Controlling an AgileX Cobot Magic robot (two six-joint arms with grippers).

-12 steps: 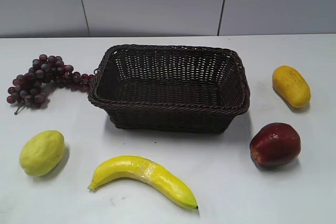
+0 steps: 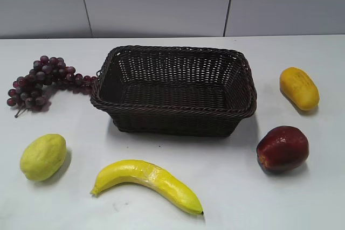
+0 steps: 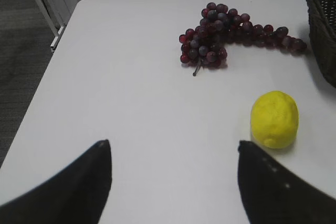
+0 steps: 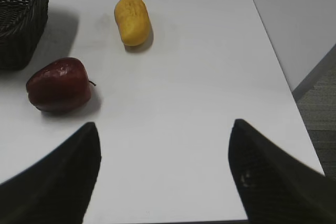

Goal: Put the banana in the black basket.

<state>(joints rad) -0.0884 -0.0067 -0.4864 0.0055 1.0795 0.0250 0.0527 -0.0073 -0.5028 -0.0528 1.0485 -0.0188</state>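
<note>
The banana lies on the white table in front of the black basket, curved, dark tip to the right. The basket stands empty in the middle of the table; its corner shows in the left wrist view and the right wrist view. My left gripper is open and empty over bare table, left of the lemon. My right gripper is open and empty over bare table near the front right corner. Neither gripper shows in the exterior view. The banana is out of both wrist views.
A bunch of dark grapes lies left of the basket. A yellow-green lemon sits front left. A red apple and a yellow-orange oval fruit lie to the right. Table edges lie close to both grippers.
</note>
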